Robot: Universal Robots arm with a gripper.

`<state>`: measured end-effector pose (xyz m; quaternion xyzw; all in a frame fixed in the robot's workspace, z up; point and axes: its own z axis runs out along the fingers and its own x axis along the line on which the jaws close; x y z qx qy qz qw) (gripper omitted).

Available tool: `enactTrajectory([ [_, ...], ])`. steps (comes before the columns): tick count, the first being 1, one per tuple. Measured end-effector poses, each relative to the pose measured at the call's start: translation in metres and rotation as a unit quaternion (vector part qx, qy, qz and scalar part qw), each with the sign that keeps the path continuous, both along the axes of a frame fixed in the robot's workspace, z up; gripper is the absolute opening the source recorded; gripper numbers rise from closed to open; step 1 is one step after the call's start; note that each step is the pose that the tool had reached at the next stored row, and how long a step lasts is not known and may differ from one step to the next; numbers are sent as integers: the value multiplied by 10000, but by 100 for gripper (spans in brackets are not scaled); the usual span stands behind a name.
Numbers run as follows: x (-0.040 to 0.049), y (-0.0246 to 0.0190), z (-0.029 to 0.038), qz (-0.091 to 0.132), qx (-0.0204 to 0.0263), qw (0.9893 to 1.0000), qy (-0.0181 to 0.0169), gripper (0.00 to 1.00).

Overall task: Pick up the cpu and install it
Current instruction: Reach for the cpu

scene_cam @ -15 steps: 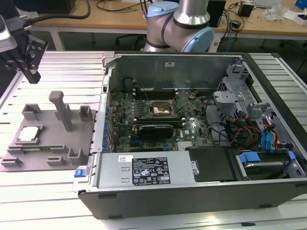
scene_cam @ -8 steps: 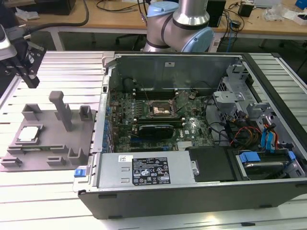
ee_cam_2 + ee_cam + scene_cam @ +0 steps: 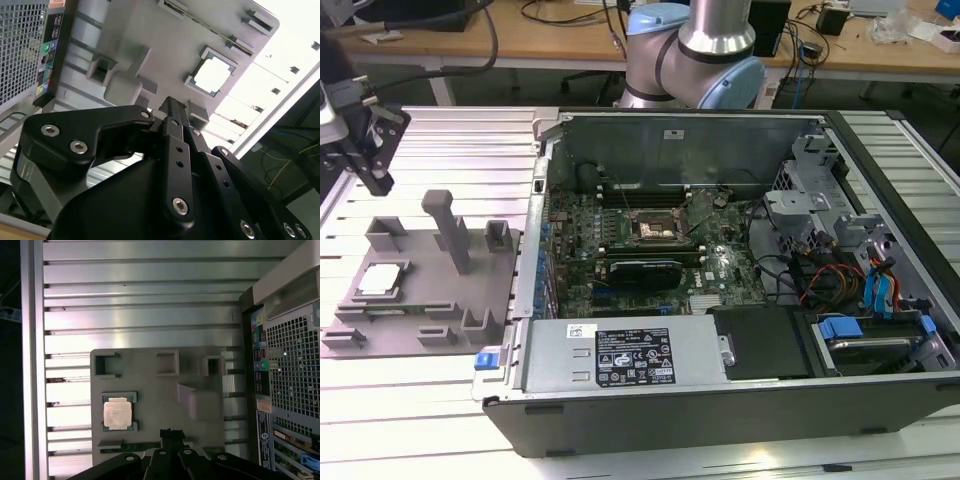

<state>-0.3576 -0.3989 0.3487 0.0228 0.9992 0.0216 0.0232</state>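
A slatted aluminium table [image 3: 440,130] carries everything; strong light glares off its ribs in both wrist views. Beyond its far edge, in the exterior view, a wooden desk [image 3: 520,45] strewn with black cables [image 3: 560,14] runs across.

Metal, plastic, matt black

The cpu [image 3: 118,414] has a smooth, pale metal top with a soft shine, and its plate [image 3: 155,405] is dull grey plastic. The table [image 3: 420,420] is ribbed, bright brushed metal. The gripper [image 3: 172,106] is matt black with shiny screw heads, and the computer case [image 3: 670,150] is grey sheet metal.
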Motion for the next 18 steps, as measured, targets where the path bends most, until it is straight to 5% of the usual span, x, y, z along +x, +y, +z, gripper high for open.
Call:
enactTrajectory([
  [10,-152,0,-173,0,-13,10000,36,11],
  [18,-252,-1,-201,0,-13,10000,36,11],
])
